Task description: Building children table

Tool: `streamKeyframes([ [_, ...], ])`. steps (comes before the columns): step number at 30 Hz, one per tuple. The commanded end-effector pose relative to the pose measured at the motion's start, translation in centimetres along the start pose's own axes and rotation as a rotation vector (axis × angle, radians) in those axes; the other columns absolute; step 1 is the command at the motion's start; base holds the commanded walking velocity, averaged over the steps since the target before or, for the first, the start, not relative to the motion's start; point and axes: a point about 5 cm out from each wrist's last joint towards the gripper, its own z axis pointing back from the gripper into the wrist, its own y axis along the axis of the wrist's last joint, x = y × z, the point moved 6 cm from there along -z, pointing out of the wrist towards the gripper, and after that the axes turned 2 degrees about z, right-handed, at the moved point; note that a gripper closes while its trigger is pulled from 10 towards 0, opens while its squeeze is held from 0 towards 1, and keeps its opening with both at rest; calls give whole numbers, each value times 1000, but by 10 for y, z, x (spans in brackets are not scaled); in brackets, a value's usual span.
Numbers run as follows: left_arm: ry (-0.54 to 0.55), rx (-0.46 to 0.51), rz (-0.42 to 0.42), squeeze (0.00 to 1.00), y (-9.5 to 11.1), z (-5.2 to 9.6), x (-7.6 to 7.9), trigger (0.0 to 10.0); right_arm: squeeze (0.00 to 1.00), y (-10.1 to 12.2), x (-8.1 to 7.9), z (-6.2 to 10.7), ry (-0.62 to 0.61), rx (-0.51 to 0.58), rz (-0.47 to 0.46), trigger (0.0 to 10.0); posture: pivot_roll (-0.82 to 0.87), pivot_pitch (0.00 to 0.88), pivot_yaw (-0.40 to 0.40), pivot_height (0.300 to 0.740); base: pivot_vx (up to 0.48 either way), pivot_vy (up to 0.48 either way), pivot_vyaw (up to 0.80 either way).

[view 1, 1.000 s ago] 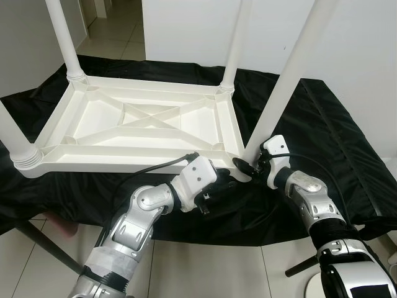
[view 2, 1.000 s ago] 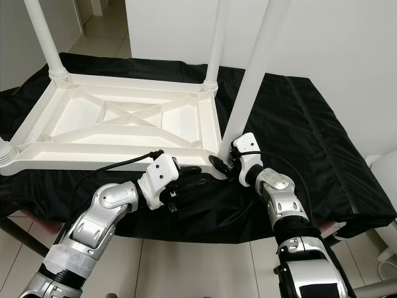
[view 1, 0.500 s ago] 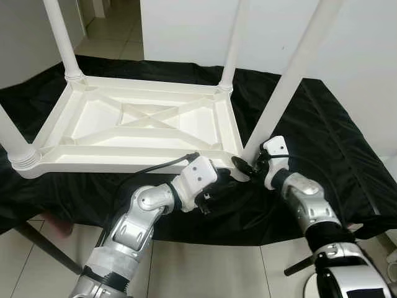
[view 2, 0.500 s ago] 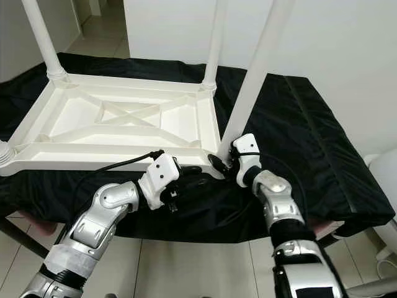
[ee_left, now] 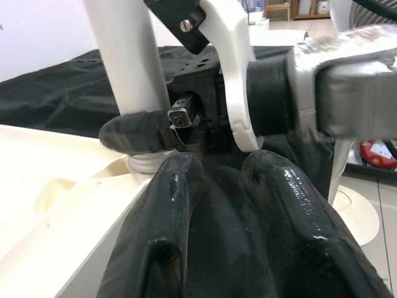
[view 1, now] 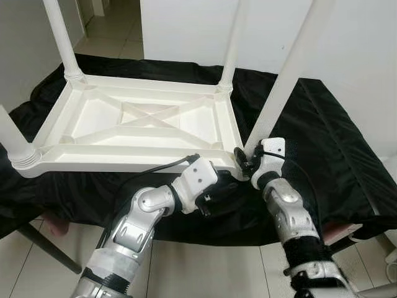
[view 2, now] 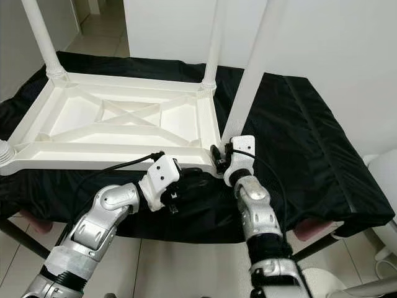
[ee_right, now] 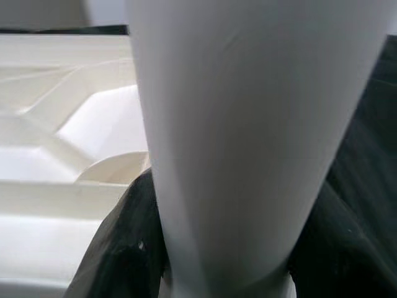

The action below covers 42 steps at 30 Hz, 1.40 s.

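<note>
The white children's table (view 1: 136,118) lies upside down on a black cloth, its legs pointing up. My right gripper (view 1: 248,162) is shut on the base of the near-right leg (view 1: 282,87), where it meets the table's corner; black fingers (ee_right: 118,248) hug both sides of the leg (ee_right: 248,136). My left gripper (view 1: 223,186) sits low, just in front of that same corner, above the cloth. Its two fingers (ee_left: 173,211) lie close together with nothing between them and point at the right gripper's finger wrapped on the leg (ee_left: 124,56).
Three more legs stand up: far left (view 1: 62,37), far right (view 1: 232,43) and near left (view 1: 12,139). The black cloth (view 1: 329,136) drapes over the front edge. Tiled floor (view 1: 205,273) lies below, and a white wall stands behind.
My right forearm has swung in towards my body and the wrist has turned more upright around the leg base. The left arm has hardly moved.
</note>
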Motion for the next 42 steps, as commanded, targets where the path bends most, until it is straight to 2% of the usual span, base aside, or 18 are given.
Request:
streamKeyframes([
  [1,55,-4,2,0,-1,-1,-3,10000,0,-23,4,13,-99,-86,-7,10000,17,55,-81,740,0,0,0],
  [4,54,-4,2,0,-1,-1,-3,10000,0,-23,6,18,-162,-75,8,10000,19,54,-82,740,0,0,0],
  [6,54,-4,1,0,-1,0,-2,10000,0,-24,5,24,-217,-76,-16,10000,25,52,-83,740,0,0,0],
  [9,53,-7,2,0,-1,1,-2,10000,0,-24,-2,28,-228,-77,-35,10000,21,48,-81,740,0,0,0],
  [15,47,-8,2,0,-2,0,-1,10000,0,-18,-4,30,-223,-59,-24,10000,20,46,-78,740,0,0,0],
  [16,46,-7,1,0,-1,0,-1,10000,678,-17,-5,31,-217,-50,-26,10000,20,46,-78,740,0,0,0],
  [17,46,-6,1,0,-1,0,-1,10000,678,-16,-5,31,-212,-44,-28,10000,20,46,-78,740,0,0,0],
  [18,47,-6,0,0,-1,0,-2,10000,1000,-14,-4,31,-209,-37,-33,10000,22,47,-77,740,0,0,0],
  [24,48,-9,1,0,-2,1,-1,10000,1000,-8,-2,28,-122,-18,-76,10000,21,47,-75,740,0,0,0],
  [25,47,-10,1,0,-3,2,0,10000,690,-5,2,27,-103,-9,-51,10000,21,48,-76,740,0,0,0],
  [26,47,-10,1,0,-3,2,0,10000,690,-5,2,27,-103,-9,-51,10000,21,48,-76,740,0,0,0],
  [27,47,-10,2,0,-3,2,0,10000,0,-4,4,25,-68,-12,-39,10000,18,48,-75,740,0,0,0],
  [28,47,-10,2,0,-3,2,0,10000,0,-4,4,25,-68,-12,-39,10000,18,48,-75,740,0,0,0],
  [31,46,-10,2,0,-2,1,0,10000,0,-4,3,23,69,-19,1,10000,17,47,-76,740,0,0,0],
  [36,47,-9,0,0,-2,1,-1,10000,0,-5,5,17,172,-13,75,10000,20,45,-75,740,0,0,0],
  [40,48,-9,0,0,-2,1,-2,10000,0,-3,6,14,211,-4,97,10000,22,43,-73,740,0,0,0],
  [42,50,-10,-4,0,-2,0,-3,10000,0,-2,7,9,270,-7,119,10000,26,42,-73,740,0,0,0],
])
